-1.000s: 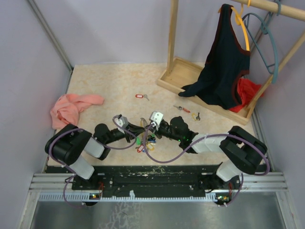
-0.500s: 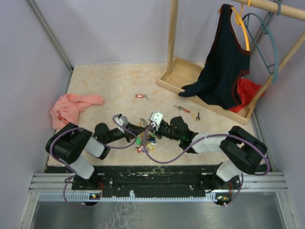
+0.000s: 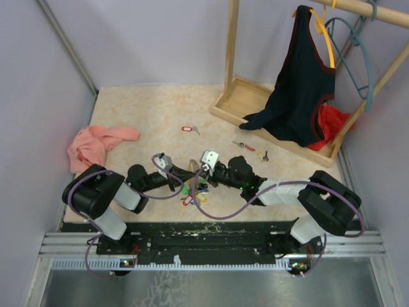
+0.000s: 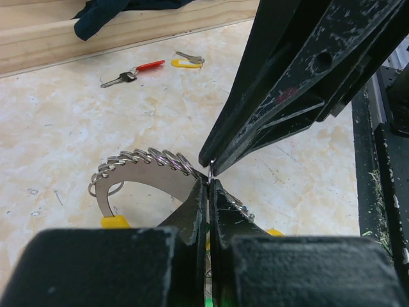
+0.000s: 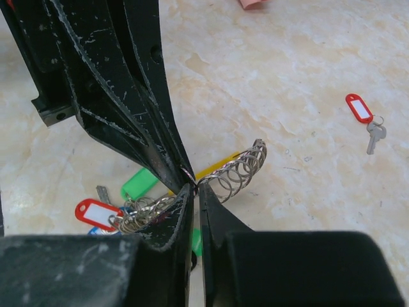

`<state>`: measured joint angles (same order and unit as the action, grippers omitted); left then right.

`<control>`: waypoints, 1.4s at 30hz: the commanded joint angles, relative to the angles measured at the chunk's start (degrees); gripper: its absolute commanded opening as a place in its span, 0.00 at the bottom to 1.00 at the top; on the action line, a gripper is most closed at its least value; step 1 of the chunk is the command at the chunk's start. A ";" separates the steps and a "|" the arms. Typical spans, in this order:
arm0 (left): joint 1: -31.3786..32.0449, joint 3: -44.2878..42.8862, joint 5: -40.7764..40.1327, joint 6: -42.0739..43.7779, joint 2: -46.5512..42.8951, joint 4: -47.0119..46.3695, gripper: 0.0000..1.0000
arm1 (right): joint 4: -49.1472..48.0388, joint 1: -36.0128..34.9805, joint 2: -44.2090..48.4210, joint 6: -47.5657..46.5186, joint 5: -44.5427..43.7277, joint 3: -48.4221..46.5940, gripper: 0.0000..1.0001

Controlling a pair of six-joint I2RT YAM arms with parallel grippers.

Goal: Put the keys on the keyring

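Observation:
The keyring point(image 3: 195, 190), a thin wire strung with many small rings and coloured tags, is held up off the table at my gripper tips. My left gripper point(image 3: 190, 174) and right gripper point(image 3: 199, 175) meet tip to tip at it. In the left wrist view the left gripper point(image 4: 209, 183) is shut on the keyring point(image 4: 147, 167) wire. The right gripper point(image 5: 195, 187) pinches the same wire of the keyring point(image 5: 239, 169), beside a green tag point(image 5: 139, 183). Loose keys lie apart: a red-tagged one point(image 3: 187, 129), a red-headed one point(image 3: 243, 146) and a yellow one point(image 3: 263, 155).
A pink cloth point(image 3: 96, 144) lies at the left. A wooden rack base point(image 3: 252, 102) stands at the back right, with a dark top point(image 3: 297, 89) on an orange hanger, a red cloth point(image 3: 329, 121) and a teal hanger point(image 3: 358, 57).
The left gripper's jaws have closed fully on the ring wire. Both arms stay almost where they were.

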<state>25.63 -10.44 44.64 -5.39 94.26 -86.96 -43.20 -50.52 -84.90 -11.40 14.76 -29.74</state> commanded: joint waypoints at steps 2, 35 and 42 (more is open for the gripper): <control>-0.29 0.51 -0.01 1.46 -0.06 -15.61 0.00 | 5.45 -0.46 6.42 2.13 -0.98 -3.20 0.18; -0.64 2.49 -1.77 2.36 -0.88 -15.61 0.00 | 62.24 13.29 9.25 32.47 -15.73 -13.84 0.34; -0.58 2.18 -1.14 1.87 -0.40 -15.61 0.00 | 60.97 13.84 5.32 27.81 -13.40 -15.58 0.38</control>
<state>25.34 -8.19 42.13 -3.11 93.97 -86.96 19.68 -37.15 -78.63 19.53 -0.75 -41.50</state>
